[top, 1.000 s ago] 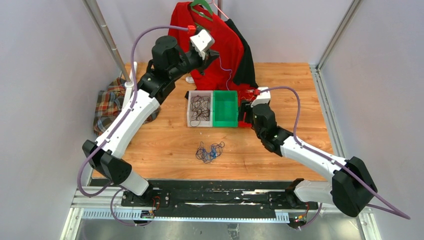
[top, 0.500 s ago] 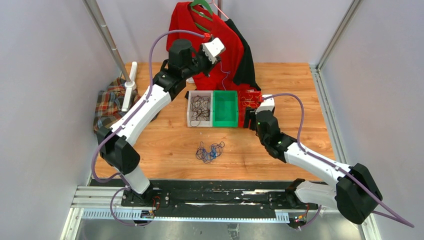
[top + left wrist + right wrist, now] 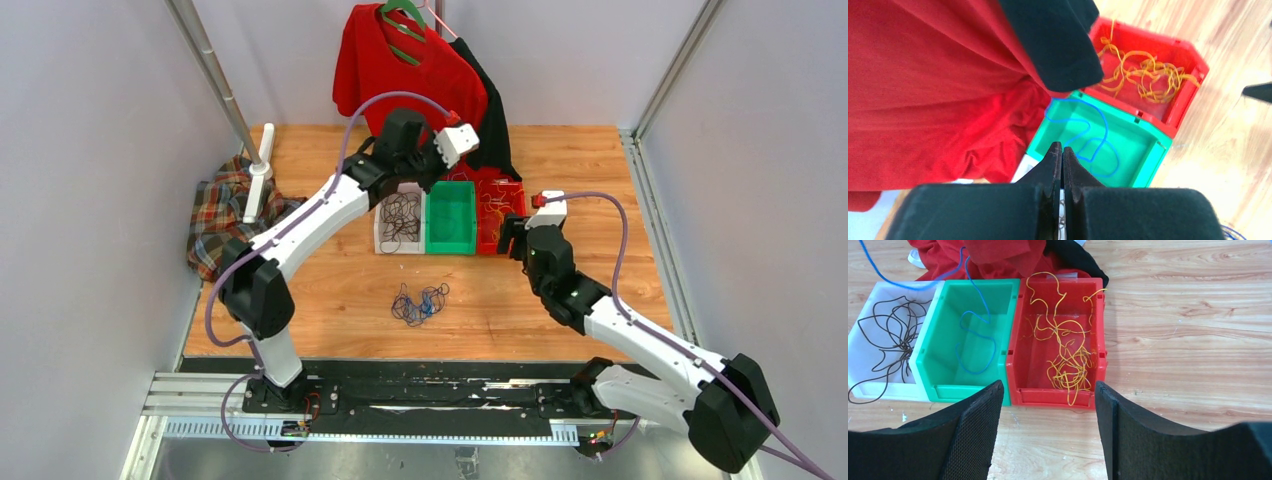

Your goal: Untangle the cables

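Observation:
My left gripper [image 3: 432, 175] hangs over the far edge of the green bin [image 3: 450, 240], jaws shut [image 3: 1062, 149]. A thin blue cable [image 3: 1100, 131] runs from the fingertips and loops down into the green bin; it also shows in the right wrist view [image 3: 979, 342]. Black cables [image 3: 890, 335] lie in the white bin [image 3: 381, 245]. Yellow cables [image 3: 1068, 355] lie in the red bin [image 3: 1058, 396]. A small blue and black tangle [image 3: 420, 303] lies on the table in front of the bins. My right gripper [image 3: 507, 238] [image 3: 1048, 390] is open and empty just in front of the red bin.
A red shirt [image 3: 400, 60] on a green hanger and a black garment [image 3: 492, 120] hang behind the bins, their hems touching the bins' back. A plaid cloth [image 3: 225, 215] lies at the left by a metal pole [image 3: 215, 75]. Walls close in the wooden table.
My left arm has swung right and down, from in front of the red shirt to over the bins. My right gripper has drawn back a little to the right of the red bin's front.

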Robot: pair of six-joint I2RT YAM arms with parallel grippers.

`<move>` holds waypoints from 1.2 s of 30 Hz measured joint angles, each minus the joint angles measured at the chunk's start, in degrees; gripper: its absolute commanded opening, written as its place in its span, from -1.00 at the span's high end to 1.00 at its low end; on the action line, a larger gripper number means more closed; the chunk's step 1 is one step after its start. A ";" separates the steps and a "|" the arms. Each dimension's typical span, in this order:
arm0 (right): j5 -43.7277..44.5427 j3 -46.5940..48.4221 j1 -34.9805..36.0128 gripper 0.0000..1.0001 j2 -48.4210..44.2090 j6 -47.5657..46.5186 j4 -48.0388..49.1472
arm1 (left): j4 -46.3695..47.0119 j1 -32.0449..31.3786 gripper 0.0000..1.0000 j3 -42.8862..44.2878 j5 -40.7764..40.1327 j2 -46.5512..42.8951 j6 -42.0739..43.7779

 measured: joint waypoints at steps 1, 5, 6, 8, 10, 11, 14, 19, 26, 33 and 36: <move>0.20 -0.15 -0.11 -0.33 -0.39 0.00 -0.24 | -0.79 -0.42 0.99 -0.04 -0.94 0.94 0.50; 0.46 -1.01 -0.37 -0.33 -1.66 0.02 -0.96 | -3.39 -1.70 0.99 -0.02 -4.33 5.70 2.56; 0.61 -1.20 -0.46 -0.33 -1.92 0.04 -1.01 | -3.80 -1.84 0.99 -0.02 -5.05 6.86 2.84; 0.83 -1.55 -0.59 -0.33 -2.47 0.04 -1.07 | -4.61 -2.16 0.99 -0.02 -6.49 9.31 3.21; 1.16 -1.77 -0.61 -0.33 -2.95 0.04 -1.38 | -5.18 -2.29 0.99 -0.04 -7.98 11.67 3.41; 1.22 -1.79 -0.59 -0.33 -3.13 0.07 -1.53 | -5.31 -2.40 0.99 -0.07 -8.76 12.87 3.43; 1.27 -1.79 -0.61 -0.33 -3.52 0.07 -2.01 | -5.29 -2.86 0.89 -1.07 -10.51 14.88 3.39; 1.20 -1.79 -0.61 -0.33 -3.76 0.07 -2.67 | -6.21 -3.50 -0.18 -2.08 -11.65 15.32 2.97; -0.52 -1.79 -0.72 -0.30 -4.17 0.46 -3.21 | -9.49 -3.19 -0.99 -2.01 -9.09 9.33 1.09; -3.56 -1.79 -0.74 -0.26 -4.26 1.53 -4.02 | -16.87 -1.20 -0.99 -2.27 -2.40 -5.57 1.81; -5.38 -1.79 -0.74 -0.23 -4.28 1.92 -4.33 | -20.13 -0.28 -0.87 -7.13 1.20 -12.07 4.26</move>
